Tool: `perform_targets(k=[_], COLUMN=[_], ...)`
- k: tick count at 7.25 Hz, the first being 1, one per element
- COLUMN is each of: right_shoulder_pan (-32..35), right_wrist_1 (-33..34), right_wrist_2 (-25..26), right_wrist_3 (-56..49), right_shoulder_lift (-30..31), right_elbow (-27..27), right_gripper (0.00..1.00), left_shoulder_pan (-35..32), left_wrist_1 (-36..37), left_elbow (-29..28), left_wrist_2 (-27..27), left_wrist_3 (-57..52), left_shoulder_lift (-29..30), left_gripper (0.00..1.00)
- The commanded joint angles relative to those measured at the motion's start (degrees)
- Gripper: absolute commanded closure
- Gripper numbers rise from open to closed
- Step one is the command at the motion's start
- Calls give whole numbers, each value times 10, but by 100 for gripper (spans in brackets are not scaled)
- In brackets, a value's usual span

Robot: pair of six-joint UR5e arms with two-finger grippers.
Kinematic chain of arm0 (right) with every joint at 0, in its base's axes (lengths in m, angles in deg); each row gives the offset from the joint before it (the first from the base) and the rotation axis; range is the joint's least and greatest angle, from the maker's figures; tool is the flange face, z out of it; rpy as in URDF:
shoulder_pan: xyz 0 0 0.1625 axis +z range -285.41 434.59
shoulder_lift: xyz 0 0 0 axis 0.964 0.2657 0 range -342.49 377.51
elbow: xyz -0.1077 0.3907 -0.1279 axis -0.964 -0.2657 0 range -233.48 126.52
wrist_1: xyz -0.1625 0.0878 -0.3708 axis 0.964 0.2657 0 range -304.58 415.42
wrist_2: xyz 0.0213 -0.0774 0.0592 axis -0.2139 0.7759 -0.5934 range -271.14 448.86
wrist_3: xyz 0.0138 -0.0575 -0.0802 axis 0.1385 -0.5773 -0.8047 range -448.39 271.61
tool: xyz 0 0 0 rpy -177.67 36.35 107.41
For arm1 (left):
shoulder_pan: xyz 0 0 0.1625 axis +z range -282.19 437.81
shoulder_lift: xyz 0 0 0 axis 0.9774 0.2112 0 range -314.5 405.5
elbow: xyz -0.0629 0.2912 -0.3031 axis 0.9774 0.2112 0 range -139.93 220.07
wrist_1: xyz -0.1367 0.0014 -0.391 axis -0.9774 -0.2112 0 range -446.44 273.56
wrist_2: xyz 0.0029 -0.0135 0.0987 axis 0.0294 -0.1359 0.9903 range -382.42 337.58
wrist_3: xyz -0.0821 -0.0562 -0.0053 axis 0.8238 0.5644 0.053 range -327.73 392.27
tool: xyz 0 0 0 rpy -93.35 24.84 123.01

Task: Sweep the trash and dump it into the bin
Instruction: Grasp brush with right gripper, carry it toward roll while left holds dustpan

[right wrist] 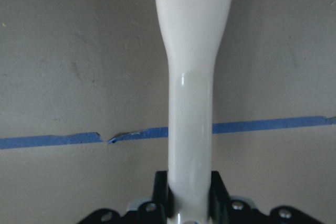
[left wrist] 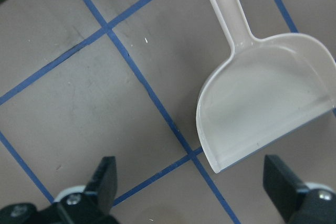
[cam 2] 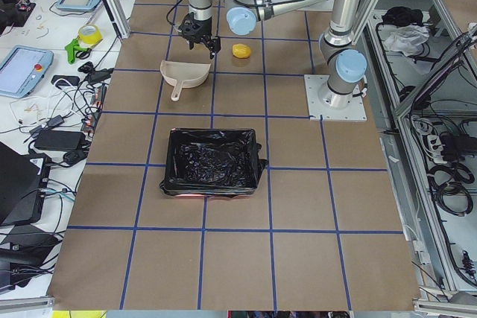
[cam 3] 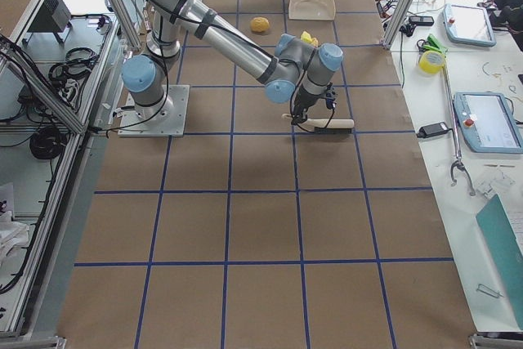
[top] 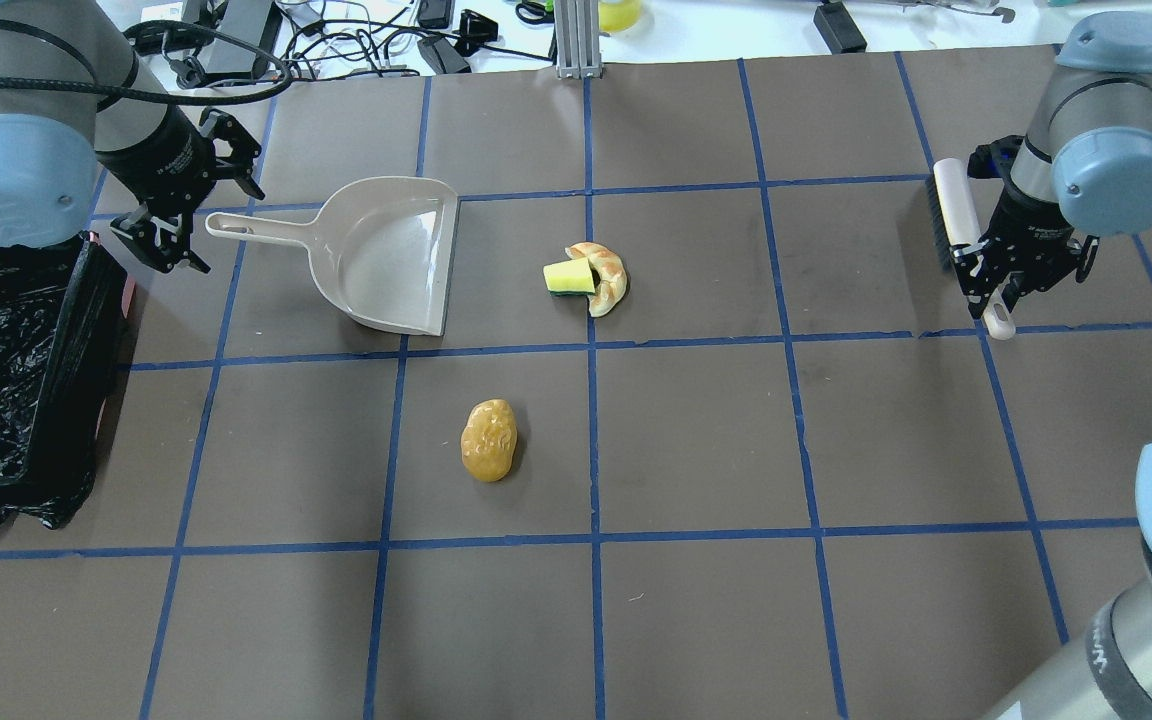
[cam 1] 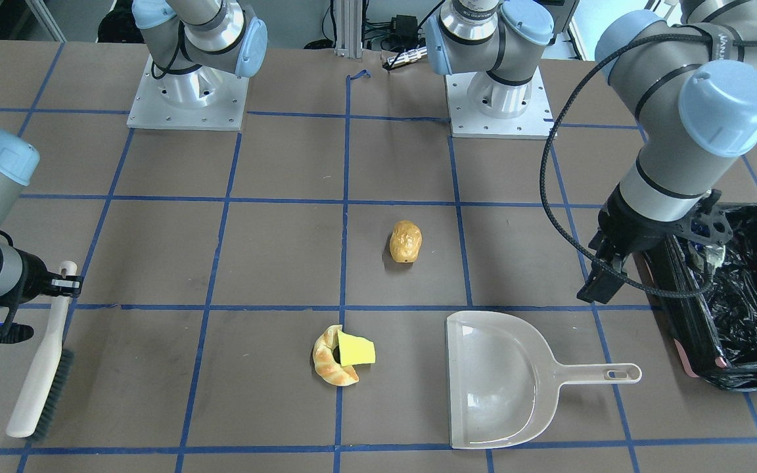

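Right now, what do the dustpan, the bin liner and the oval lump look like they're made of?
Dustpan: likely hard beige plastic, smooth, slightly translucent, catching glare. Bin liner: thin black plastic film, glossy and crinkled. Oval lump: unclear; its shiny tan skin suggests moulded plastic or glaze.

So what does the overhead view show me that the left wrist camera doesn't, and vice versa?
Only overhead: the croissant, sponge and lump, the bin, and the right gripper shut on the brush. Only left wrist: the left gripper from behind, fingers spread, just bare table between them. Both: the empty dustpan.
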Motion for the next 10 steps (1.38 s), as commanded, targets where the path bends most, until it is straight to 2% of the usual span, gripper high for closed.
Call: perform_targets(k=[1,3,4,5,7,9,10], right_shoulder_pan=[0,9,49,110,212,290,317], right_wrist_1=[0,-23,-74,-91,-117,-116,-112], right_wrist_2=[0,10,13,16,5,-41,-53], right_wrist_3=[5,34,40,68,220,347,377], right_shoulder_lift=[2,38,64,66,56,34,22], right_elbow=[-1,-10,-19,-36,-45,-46,-47], right_gripper=[93,93,93,94,94,94,94], left_shoulder_pan=[5,4,5,5,5,5,5], left_wrist_1=[39,112,134,137,142,158,158], left_elbow=[-3,-7,-12,-24,-55,-66,-69], left_wrist_2=[0,1,1,2,27,41,40], left_wrist_3=[77,116,126,125,127,131,141], left_shoulder_lift=[42,83,108,127,162,186,194], left_gripper=[0,0,0,2,1,1,1])
